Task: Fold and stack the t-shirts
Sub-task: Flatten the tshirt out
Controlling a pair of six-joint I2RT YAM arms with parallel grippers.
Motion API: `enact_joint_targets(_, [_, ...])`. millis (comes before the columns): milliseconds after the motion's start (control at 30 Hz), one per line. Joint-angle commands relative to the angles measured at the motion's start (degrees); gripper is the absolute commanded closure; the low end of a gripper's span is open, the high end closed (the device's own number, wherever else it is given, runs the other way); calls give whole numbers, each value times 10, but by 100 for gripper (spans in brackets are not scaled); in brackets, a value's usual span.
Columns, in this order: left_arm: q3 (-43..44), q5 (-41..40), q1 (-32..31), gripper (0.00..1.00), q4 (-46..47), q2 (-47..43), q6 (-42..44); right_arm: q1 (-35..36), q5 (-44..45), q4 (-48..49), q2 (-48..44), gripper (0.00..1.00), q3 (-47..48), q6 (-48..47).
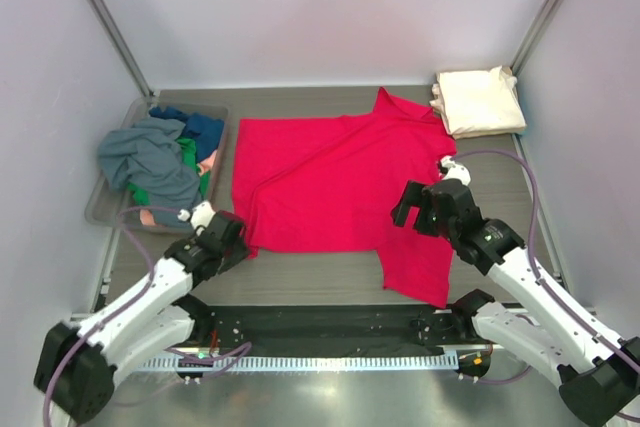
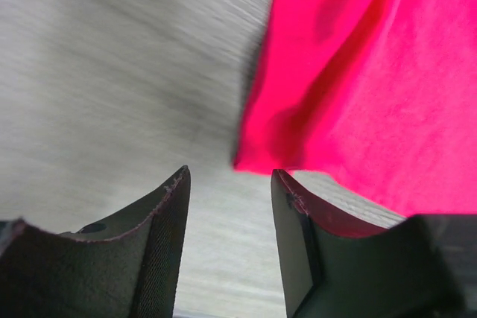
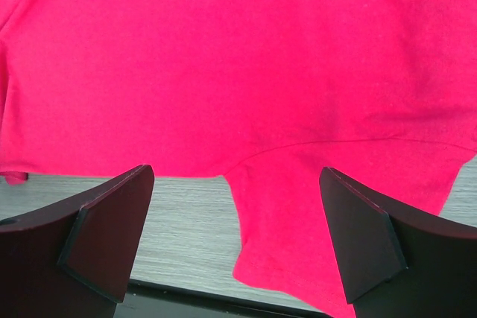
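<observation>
A bright red t-shirt (image 1: 320, 182) lies spread on the table, one sleeve (image 1: 415, 267) hanging toward the near edge. My left gripper (image 1: 238, 237) sits at the shirt's near-left corner (image 2: 257, 158). Its jaws are partly open, with only bare table between the fingers (image 2: 168, 214). My right gripper (image 1: 410, 209) hovers over the shirt's right side, jaws wide open and empty, above the sleeve (image 3: 298, 243). A cream-white folded t-shirt (image 1: 480, 100) rests at the back right. Grey (image 1: 150, 162), blue (image 1: 205, 130) and green (image 1: 188, 152) t-shirts are heaped at the left.
The heaped shirts fill a clear plastic bin (image 1: 100, 212) against the left wall. A black strip (image 1: 320, 327) runs along the table's near edge between the arm bases. Pale walls close in the left, right and back.
</observation>
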Motion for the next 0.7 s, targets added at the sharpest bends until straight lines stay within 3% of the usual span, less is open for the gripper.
enact_joint_targets(0, [26,-84,4,50,-135,-95,-48,1,5,8,1,0,25,-12])
enact_joint_targets(133, [2,-84,4,50,-131,-154,-69,1,4,9,13,0,28,-14])
enact_joint_targets(300, [-55,-26,3,51,-36,-109,-78,1,-5,12,24,0,34,-17])
enact_joint_targets(667, [-79,-8,4,51,100,-6,-70,1,10,12,12,0,19,-25])
